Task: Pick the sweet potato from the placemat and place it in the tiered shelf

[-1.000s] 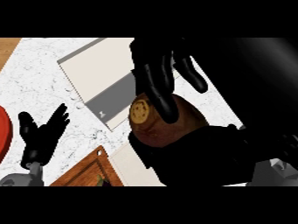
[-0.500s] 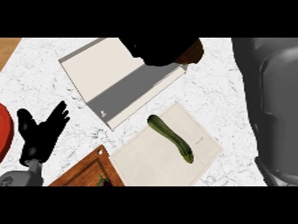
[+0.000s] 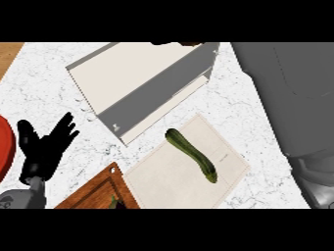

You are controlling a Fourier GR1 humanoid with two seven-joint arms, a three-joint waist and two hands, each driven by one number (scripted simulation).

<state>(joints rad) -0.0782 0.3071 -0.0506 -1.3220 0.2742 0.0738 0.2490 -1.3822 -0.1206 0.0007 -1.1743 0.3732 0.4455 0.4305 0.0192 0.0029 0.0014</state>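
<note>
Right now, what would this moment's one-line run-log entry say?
left hand open, resting lower left | right hand at far edge of tiered shelf, mostly hidden | placemat holds only green vegetable

Bright light; shadow inside tiered shelf [image 3: 137, 73]

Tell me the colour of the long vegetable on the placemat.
Dark green. The vegetable shows best in the head view, on the placemat.

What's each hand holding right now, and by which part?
Left hand is open, holding nothing. Right hand is only a dark sliver at the view's top edge by the tiered shelf; cannot tell any hold.
</note>
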